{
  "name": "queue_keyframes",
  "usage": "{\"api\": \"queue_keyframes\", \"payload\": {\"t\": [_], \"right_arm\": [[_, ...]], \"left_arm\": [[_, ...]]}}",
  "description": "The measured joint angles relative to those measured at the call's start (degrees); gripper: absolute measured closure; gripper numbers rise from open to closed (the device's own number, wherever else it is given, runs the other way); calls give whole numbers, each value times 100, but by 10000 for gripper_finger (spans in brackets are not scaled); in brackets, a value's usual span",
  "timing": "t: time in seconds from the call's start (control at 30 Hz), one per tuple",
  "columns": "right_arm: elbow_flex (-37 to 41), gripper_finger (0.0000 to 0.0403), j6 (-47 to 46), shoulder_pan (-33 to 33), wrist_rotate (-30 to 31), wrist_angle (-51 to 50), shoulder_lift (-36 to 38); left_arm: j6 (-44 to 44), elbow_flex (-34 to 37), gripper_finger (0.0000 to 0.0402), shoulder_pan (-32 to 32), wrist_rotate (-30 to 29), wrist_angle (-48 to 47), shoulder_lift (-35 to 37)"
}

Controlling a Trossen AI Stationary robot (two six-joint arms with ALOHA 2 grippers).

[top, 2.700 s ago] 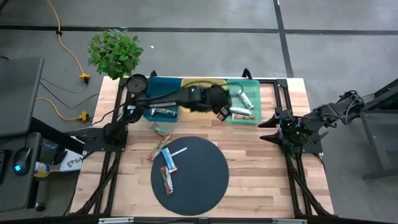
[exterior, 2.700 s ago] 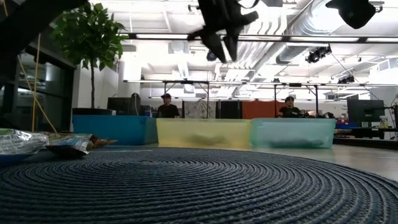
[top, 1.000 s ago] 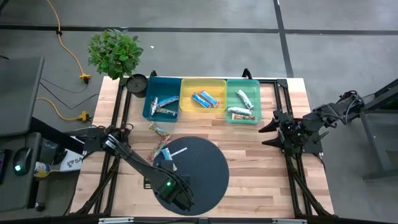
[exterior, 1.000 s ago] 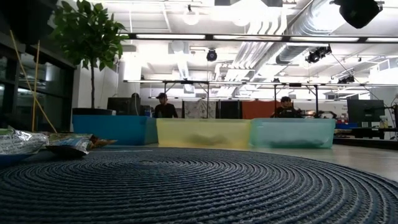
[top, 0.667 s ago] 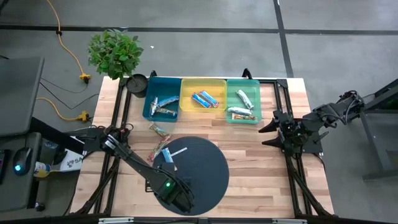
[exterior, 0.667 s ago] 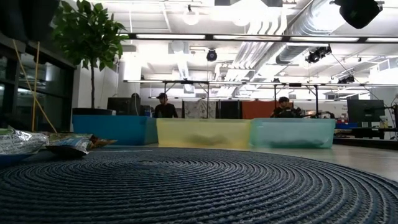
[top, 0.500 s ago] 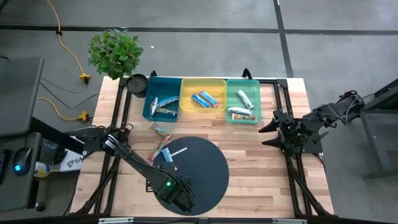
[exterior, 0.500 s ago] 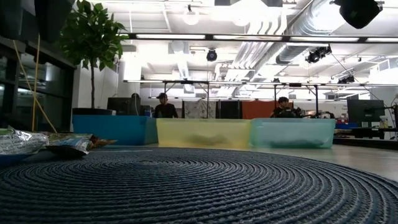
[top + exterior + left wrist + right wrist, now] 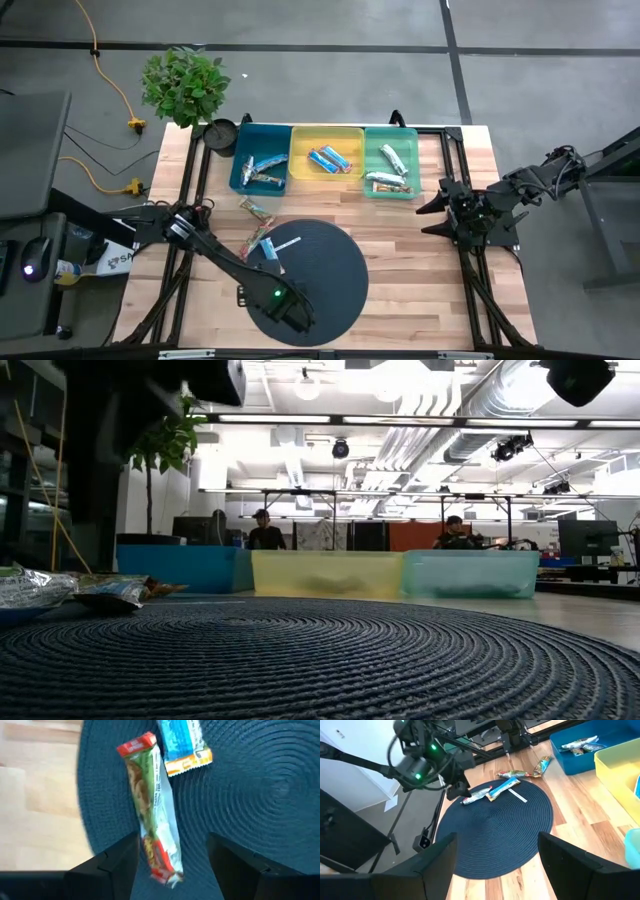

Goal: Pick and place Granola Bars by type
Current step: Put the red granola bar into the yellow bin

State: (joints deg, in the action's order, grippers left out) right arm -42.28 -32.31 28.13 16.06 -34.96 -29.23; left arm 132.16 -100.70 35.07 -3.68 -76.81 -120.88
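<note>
My left gripper (image 9: 290, 312) hangs open over the near left part of the round dark mat (image 9: 335, 270). In the left wrist view its fingers (image 9: 173, 840) stand on either side of the near end of a red-green granola bar (image 9: 150, 805), which lies flat on the mat. A blue bar (image 9: 180, 742) lies just beyond it. The right wrist view shows the same gripper (image 9: 459, 790) above that bar (image 9: 477, 796). Two more multicolour bars (image 9: 256, 208) (image 9: 250, 243) lie on the wood to the mat's left. My right gripper (image 9: 428, 212) waits open at the table's right edge.
Three bins stand along the far edge: a blue bin (image 9: 243, 150), a yellow bin (image 9: 326, 133) and a green bin (image 9: 390, 135), each with bars in it. A thin white strip (image 9: 287, 243) lies on the mat. A potted plant (image 9: 182, 85) stands beyond the far left corner.
My left arm has come down over the mat's near left part. In the low view its dark bulk has spread in from above across the upper left. The bars and my right arm have not moved.
</note>
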Motion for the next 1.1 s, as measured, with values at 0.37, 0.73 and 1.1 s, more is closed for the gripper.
{"api": "queue_keyframes", "payload": {"t": [0.37,0.73,1.1], "right_arm": [[0,142,-197,1,-252,-15,-2],[-2,142,-232,1,-290,-40,-2],[-2,142,-221,1,-272,-69,-2]], "left_arm": [[81,1361,176,-59,262,1049,667],[115,2787,176,-263,121,2495,1951],[107,3010,176,-360,465,2374,2063]]}}
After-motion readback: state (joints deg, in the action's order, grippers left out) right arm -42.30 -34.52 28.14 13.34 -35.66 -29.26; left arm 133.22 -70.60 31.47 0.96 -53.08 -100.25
